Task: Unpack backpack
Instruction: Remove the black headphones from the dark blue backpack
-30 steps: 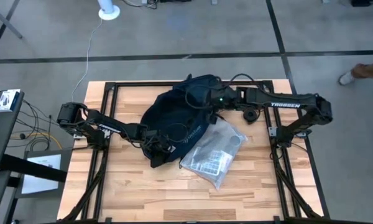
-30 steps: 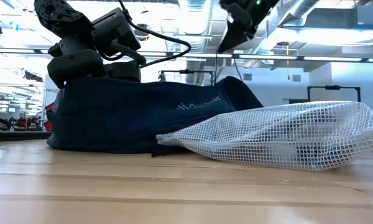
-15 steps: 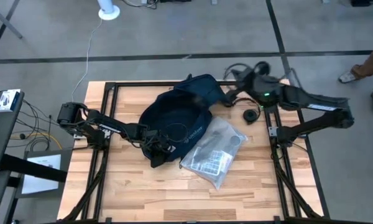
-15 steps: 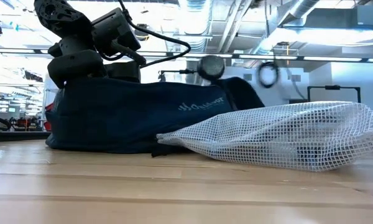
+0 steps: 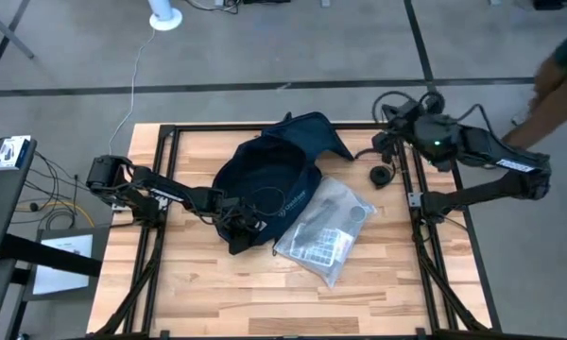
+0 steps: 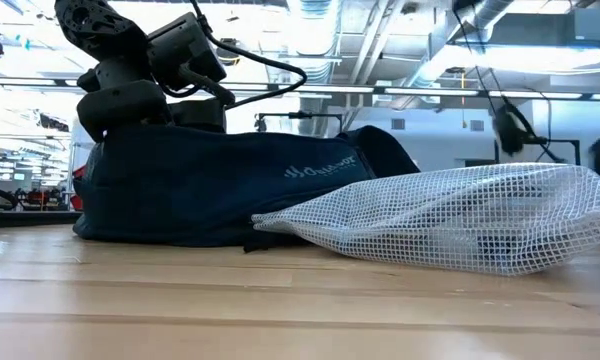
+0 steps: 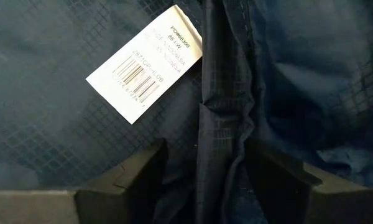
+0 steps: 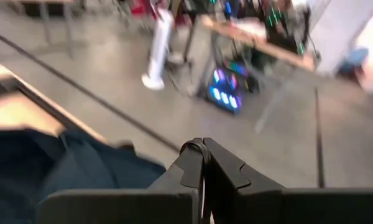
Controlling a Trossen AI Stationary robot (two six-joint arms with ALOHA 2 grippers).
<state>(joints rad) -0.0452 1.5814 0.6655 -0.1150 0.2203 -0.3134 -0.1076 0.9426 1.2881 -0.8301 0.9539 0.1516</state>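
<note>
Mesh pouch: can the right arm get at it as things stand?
Probably yes. The mesh pouch lies uncovered beside the backpack, and the right tool, shut, is up over the table's far right corner with nothing between.

Mesh pouch [image 5: 323, 229] lies right of backpack [image 5: 267, 179].

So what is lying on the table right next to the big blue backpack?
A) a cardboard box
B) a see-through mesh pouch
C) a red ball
B: a clear netted pouch lies against the backpack on the wooden table.
</note>
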